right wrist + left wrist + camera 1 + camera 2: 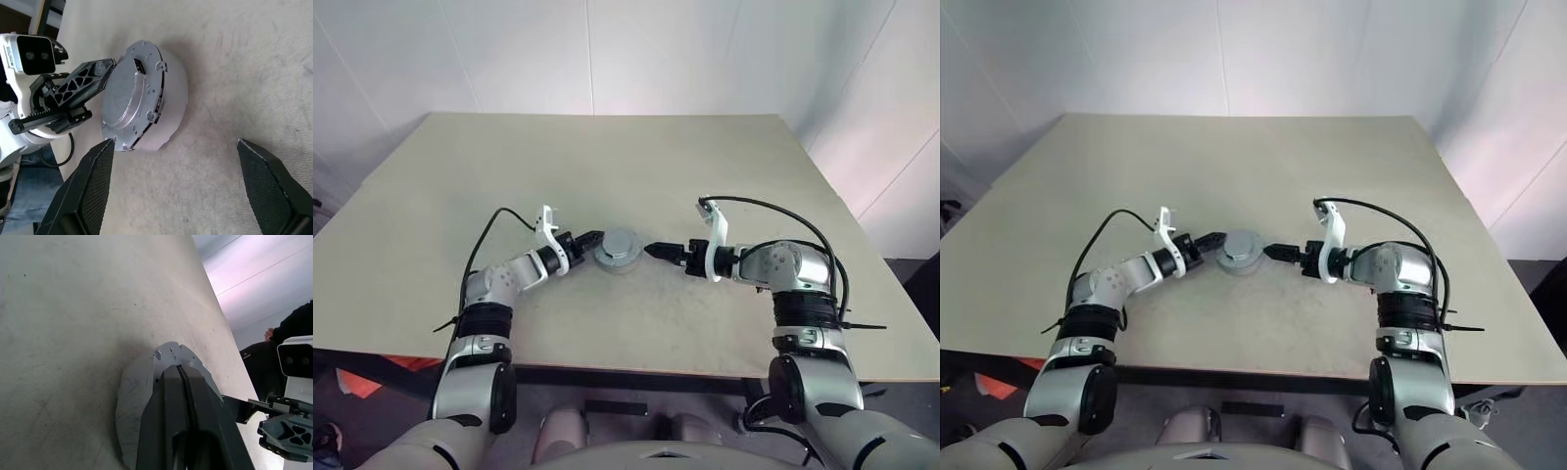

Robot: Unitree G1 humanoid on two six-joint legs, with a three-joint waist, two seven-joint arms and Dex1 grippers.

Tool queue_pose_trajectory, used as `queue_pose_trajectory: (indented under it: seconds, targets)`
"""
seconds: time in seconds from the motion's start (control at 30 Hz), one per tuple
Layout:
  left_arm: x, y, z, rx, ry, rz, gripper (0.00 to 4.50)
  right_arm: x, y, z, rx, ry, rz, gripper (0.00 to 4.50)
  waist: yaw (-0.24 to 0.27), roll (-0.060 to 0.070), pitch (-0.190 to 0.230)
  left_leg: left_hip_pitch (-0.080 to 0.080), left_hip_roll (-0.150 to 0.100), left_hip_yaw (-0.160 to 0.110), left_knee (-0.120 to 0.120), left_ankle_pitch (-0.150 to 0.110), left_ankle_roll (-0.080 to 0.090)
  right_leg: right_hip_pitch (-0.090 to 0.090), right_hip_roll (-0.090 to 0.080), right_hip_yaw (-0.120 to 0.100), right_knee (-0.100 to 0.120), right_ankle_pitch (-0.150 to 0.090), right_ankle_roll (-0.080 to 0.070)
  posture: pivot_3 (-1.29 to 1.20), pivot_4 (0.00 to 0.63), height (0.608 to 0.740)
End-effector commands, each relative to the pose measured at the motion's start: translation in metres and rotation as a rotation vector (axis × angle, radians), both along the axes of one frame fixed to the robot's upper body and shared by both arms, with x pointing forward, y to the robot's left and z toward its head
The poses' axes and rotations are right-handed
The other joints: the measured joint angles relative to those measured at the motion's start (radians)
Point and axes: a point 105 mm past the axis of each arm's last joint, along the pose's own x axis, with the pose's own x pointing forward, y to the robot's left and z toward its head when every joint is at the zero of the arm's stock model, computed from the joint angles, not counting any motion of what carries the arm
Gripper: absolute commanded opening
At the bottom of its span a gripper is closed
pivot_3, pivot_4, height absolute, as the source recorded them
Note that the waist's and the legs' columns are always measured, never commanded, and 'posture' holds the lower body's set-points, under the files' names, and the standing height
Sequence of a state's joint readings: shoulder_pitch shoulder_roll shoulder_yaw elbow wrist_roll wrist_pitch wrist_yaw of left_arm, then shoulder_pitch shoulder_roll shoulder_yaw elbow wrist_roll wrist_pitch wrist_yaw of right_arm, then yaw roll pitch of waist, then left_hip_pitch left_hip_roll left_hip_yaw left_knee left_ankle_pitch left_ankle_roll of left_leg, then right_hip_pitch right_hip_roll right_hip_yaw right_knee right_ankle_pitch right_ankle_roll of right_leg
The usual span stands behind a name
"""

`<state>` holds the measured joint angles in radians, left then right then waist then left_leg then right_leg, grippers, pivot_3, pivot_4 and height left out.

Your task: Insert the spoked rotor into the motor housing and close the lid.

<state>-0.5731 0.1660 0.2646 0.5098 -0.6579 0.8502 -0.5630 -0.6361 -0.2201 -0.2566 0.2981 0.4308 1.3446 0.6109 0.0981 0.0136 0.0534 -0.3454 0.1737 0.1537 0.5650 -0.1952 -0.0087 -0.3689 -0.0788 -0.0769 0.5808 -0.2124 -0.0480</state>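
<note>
The motor housing (pixel 618 257) stands near the middle of the table as a round grey puck, with the flat grey lid (pixel 128 98) lying on top of it. The spoked rotor is hidden. My left gripper (pixel 592 238) is shut, and its tips (pixel 178 368) rest against the lid's rim on the housing's left side. On the housing's right side, my right gripper (pixel 653 251) points at it with a small gap between. Its fingers (pixel 93 181) stand wide open with nothing between them.
The beige table (pixel 626 157) stretches well beyond the housing on all sides. Its front edge (pixel 636 370) runs just below my arms. White walls stand behind the table.
</note>
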Motion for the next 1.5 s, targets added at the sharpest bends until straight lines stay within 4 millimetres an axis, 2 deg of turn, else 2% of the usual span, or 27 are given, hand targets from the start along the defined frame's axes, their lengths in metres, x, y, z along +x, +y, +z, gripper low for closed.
queue_pose_trajectory:
  seconds: [0.03, 0.27, 0.4, 0.67, 0.87, 0.97, 1.13, 1.17, 1.5]
  targets:
    - [0.000, 0.009, -0.011, 0.046, 0.036, 0.028, 0.00, -0.009, 0.016, -0.011, 0.047, 0.133, 0.016, 4.49, -0.002, 0.000, 0.000, 0.001, 0.000, 0.000, -0.001, 0.002, -0.004, 0.000, 0.000, 0.000, 0.000, -0.001, 0.001, 0.00, 0.000, 0.740]
    - [0.004, 0.018, -0.007, 0.048, 0.022, 0.067, 0.00, -0.009, 0.053, -0.015, 0.055, 0.166, 0.055, 4.49, -0.013, -0.001, -0.001, 0.003, 0.005, 0.001, -0.008, 0.006, -0.011, 0.000, 0.004, 0.000, 0.000, -0.002, 0.000, 0.00, 0.000, 0.740]
    - [0.005, 0.024, -0.005, 0.048, 0.016, 0.088, 0.00, -0.009, 0.073, -0.010, 0.105, 0.172, 0.082, 4.49, -0.022, -0.001, -0.001, 0.006, 0.005, 0.002, -0.015, 0.009, -0.015, 0.000, 0.005, 0.000, 0.000, -0.003, -0.002, 0.00, 0.000, 0.740]
    - [0.005, 0.028, -0.004, 0.048, 0.010, 0.104, 0.00, 0.009, 0.081, 0.003, 0.175, 0.156, 0.040, 4.49, -0.027, -0.001, -0.001, 0.009, 0.005, 0.003, -0.020, 0.010, -0.017, -0.002, 0.005, 0.000, 0.000, -0.005, -0.006, 0.00, 0.000, 0.740]
    - [0.007, 0.027, -0.002, 0.049, 0.005, 0.106, 0.00, 0.011, 0.087, 0.008, 0.187, 0.144, 0.053, 4.49, -0.025, -0.001, 0.000, 0.007, 0.005, 0.003, -0.020, 0.010, -0.017, -0.004, 0.005, 0.000, 0.000, -0.002, -0.010, 0.00, 0.000, 0.740]
    - [0.008, 0.027, -0.002, 0.051, 0.004, 0.108, 0.00, 0.009, 0.089, 0.010, 0.205, 0.138, 0.069, 3.93, -0.025, -0.001, 0.000, 0.003, 0.005, 0.003, -0.020, 0.010, -0.017, -0.008, 0.005, 0.000, 0.001, -0.001, -0.011, 0.00, 0.000, 0.740]
    - [0.008, 0.030, -0.001, 0.055, 0.003, 0.114, 0.00, 0.010, 0.089, 0.017, 0.229, 0.120, 0.075, 2.23, -0.020, -0.001, 0.000, -0.006, 0.005, 0.003, -0.017, 0.011, -0.017, -0.020, 0.005, 0.000, 0.008, -0.001, -0.013, 0.00, 0.000, 0.740]
    - [0.008, 0.030, -0.001, 0.055, 0.003, 0.115, 0.00, 0.010, 0.089, 0.018, 0.233, 0.118, 0.076, 2.05, -0.018, -0.001, 0.000, -0.005, 0.005, 0.003, -0.017, 0.011, -0.017, -0.020, 0.005, -0.001, 0.008, -0.001, -0.013, 0.00, 0.000, 0.740]
    - [0.010, 0.032, 0.000, 0.053, -0.009, 0.131, 0.00, 0.019, 0.081, 0.018, 0.222, 0.102, 0.030, 1.99, -0.003, -0.001, 0.000, -0.005, 0.006, 0.003, -0.016, 0.011, -0.018, -0.020, 0.005, -0.001, 0.009, -0.002, -0.014, 0.00, 0.000, 0.740]
